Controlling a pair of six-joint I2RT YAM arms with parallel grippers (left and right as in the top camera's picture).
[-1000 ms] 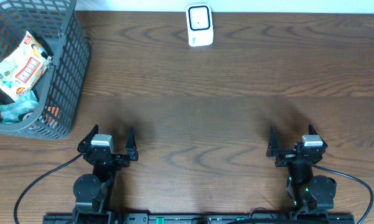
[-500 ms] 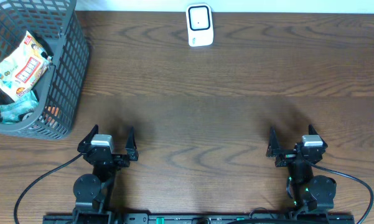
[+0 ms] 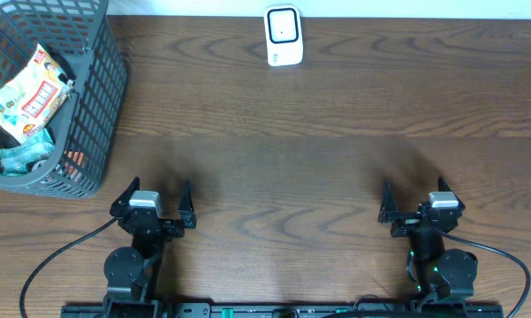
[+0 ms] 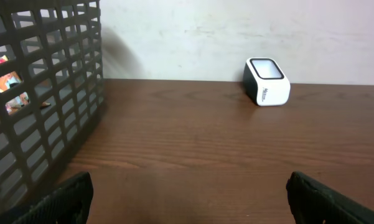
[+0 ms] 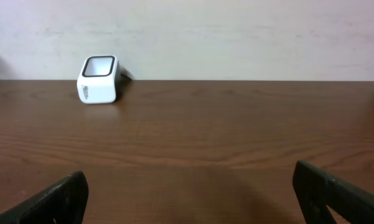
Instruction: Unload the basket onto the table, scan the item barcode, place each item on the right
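Step 1, not begun. Wood bench (image 3: 336, 115); grey mesh basket (image 3: 93, 97) at far-left corner. Left end effector (image 3: 156, 191) & right end effector (image 3: 413, 190) both released, empty, at near edge. Item = snack packet (image 3: 31, 93) in basket; white barcode scanner (image 3: 283, 35) far-centre. Next, prob.: left reaches into basket, grabs pkt.

We find nothing changed between the earlier overhead pictures and now. The left jaws and right jaws show no shift in place or spread. The scanner (image 3: 283, 35), the basket (image 3: 95, 79) and its snack packets (image 3: 37, 97) sit on the desk (image 3: 336, 115) with no visible difference.
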